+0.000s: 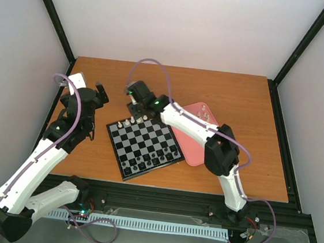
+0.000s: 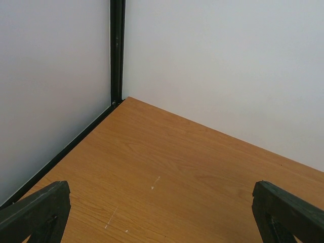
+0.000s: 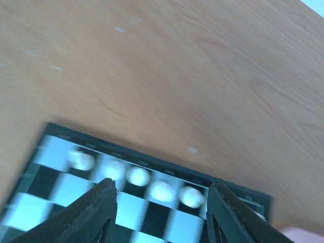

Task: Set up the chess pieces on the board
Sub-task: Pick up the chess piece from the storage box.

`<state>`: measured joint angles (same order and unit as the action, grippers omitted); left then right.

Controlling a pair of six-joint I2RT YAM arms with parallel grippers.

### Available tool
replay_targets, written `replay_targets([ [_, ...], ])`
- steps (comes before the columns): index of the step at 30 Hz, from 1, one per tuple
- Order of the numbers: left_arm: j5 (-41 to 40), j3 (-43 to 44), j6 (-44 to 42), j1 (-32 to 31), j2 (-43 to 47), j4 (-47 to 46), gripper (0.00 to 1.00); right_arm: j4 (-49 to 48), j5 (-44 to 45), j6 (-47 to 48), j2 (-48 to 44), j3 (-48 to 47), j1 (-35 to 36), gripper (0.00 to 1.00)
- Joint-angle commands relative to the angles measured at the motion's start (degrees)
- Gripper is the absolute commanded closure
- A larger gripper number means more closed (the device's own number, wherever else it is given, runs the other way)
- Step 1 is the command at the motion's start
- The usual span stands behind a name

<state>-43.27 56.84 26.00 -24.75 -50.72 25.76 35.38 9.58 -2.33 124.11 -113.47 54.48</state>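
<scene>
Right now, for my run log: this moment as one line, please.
left claw: open, over bare table | right claw: open, above white pieces on board far row | holding: nothing

The right tool (image 1: 135, 108) hangs above chess pieces (image 1: 136, 119) at the far edge of the board (image 1: 149, 135).

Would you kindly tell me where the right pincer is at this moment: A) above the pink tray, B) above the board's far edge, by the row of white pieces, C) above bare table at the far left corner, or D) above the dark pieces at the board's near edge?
B: the right wrist view shows the right pincer open just above the row of white pieces along the far edge of the board.
</scene>
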Motion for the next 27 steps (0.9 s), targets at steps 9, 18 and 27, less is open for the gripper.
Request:
replay_targets([
  [9,0.7,1.9,0.2,0.4,-3.2,-1.2,0.00,-7.4,14.3,-10.3,-10.4,24.0,-23.6,0.51],
  [18,1.2,2.6,0.4,0.4,-6.7,-1.7,0.00,-9.3,13.0,-12.0,-7.1,27.2,-31.4,0.51],
  [27,0.7,3.1,0.0,0.4,-9.2,-2.2,0.00,-9.4,10.5,-11.4,-1.6,23.3,-34.0,0.54],
])
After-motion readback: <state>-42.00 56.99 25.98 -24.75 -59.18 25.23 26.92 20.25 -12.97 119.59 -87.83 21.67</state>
